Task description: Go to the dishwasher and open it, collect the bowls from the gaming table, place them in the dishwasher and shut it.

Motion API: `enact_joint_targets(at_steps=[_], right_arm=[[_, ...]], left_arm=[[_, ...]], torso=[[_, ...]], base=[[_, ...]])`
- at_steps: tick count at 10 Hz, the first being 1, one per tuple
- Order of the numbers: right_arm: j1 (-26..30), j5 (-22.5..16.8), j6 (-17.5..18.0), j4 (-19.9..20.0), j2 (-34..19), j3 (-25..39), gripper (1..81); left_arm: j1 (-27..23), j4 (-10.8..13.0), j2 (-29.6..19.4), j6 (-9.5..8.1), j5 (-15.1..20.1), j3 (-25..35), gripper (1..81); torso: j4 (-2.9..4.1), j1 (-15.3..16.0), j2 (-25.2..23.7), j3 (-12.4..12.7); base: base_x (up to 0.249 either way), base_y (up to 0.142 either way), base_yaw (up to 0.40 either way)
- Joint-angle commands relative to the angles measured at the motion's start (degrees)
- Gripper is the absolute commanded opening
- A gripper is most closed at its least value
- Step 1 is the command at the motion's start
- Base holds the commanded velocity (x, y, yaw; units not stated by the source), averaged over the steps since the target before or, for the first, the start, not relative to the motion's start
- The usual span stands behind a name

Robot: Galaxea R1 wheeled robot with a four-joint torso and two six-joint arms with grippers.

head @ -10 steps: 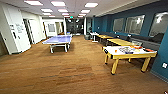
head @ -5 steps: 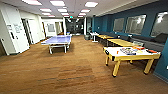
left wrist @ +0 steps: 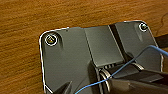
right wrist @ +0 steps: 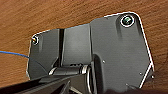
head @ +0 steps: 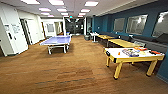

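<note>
Blurring together, small items crowd the gaming table (head: pixel 117 53).

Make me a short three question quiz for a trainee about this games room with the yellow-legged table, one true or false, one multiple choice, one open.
1. True or false: the white-topped gaming table with yellow legs stands to the right of the blue table-tennis table in the head view.
2. What covers the floor? A) white tiles B) brown wood-look boards C) green carpet
3. What lies on the gaming table's top?

Key
1. True.
2. B.
3. Colourful flat boxes and small orange-red items; too blurred to tell bowls apart.
</note>
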Motion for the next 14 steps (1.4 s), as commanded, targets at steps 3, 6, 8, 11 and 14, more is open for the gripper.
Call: enact_joint_targets(at_steps=[3,6,8,11,14], right_arm=[[2.3,-2.7,0.1,-0.1,-0.2,-0.1,81.1],[2.3,-2.8,0.2,-0.1,-0.5,-0.3,81.1],[2.3,-2.9,0.4,0.1,-0.5,-0.9,81.1],[3.0,-7.1,0.6,0.2,-0.6,-1.1,81.1],[2.5,-6.9,0.6,0.2,-0.7,-1.0,81.1]], left_arm=[[-3.4,0.6,0.0,0.43,4.2,-0.1,81.1],[-3.5,0.6,0.2,0.43,6.9,-0.1,81.1],[-3.5,0.6,0.2,0.43,7.7,-0.1,81.1],[-3.5,0.6,0.3,0.43,7.7,-0.1,81.1],[-3.5,0.6,0.2,0.43,7.7,-0.1,81.1]], torso=[[0.00,0.1,0.0,0.0],[0.00,0.1,0.0,0.0],[0.00,0.1,0.0,0.0],[0.00,0.1,0.0,0.0],[0.00,0.1,0.0,0.0]], base=[[0.203,0.000,0.000],[0.194,0.000,0.000],[0.194,0.000,0.000],[0.194,0.000,0.000],[0.194,0.000,0.000]])
